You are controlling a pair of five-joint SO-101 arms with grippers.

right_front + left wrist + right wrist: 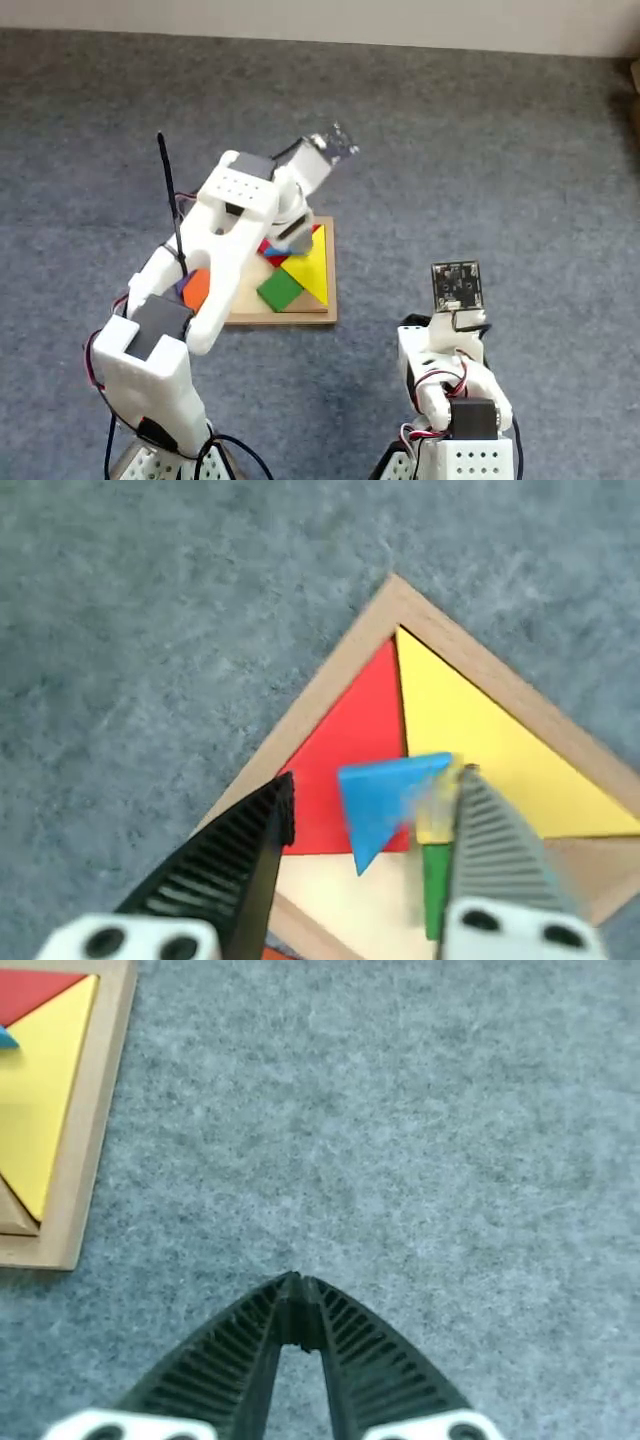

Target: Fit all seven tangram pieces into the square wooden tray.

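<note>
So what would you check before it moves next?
1. Left hand open, blue triangle between its fingers: ok.
2. Blue triangle flat in the tray: not ok, it overlaps the red piece and yellow piece.
3. Bare wood free beside the green piece: ok.
4. Right hand clear of tray: ok, shut over carpet.
5. All seven pieces in: cannot tell, the arm hides part.

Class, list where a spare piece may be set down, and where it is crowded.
Free: grey carpet between the wooden tray and the right hand, and beyond the tray. Crowded: the tray itself, left hand straddling the blue triangle.
</note>
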